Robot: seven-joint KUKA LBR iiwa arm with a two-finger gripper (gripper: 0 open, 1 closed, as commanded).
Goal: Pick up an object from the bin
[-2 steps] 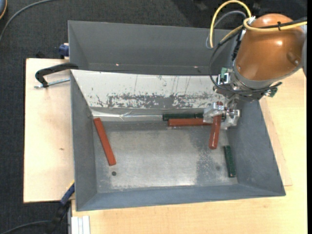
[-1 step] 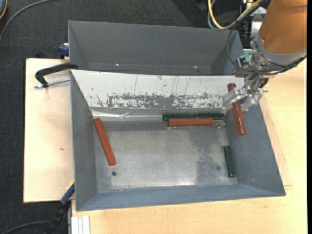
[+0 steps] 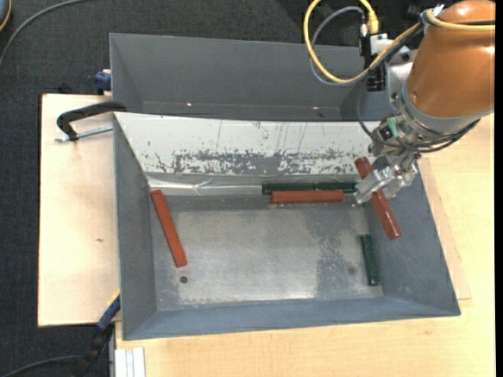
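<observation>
Gripper (image 3: 379,185) down over the middle of a reddish-brown flat bar (image 3: 388,220), clamped on it | bar is held slanted above the grey metal bin's right wall (image 3: 431,238) | short dark-green bar (image 3: 369,259) just inward of that wall

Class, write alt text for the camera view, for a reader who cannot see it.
The gripper sits at the right of a grey metal bin, over the upper part of a slanted red stick. Another red stick lies at the left, a third red stick at the back beside a dark green stick, and a second green stick near the right.
</observation>
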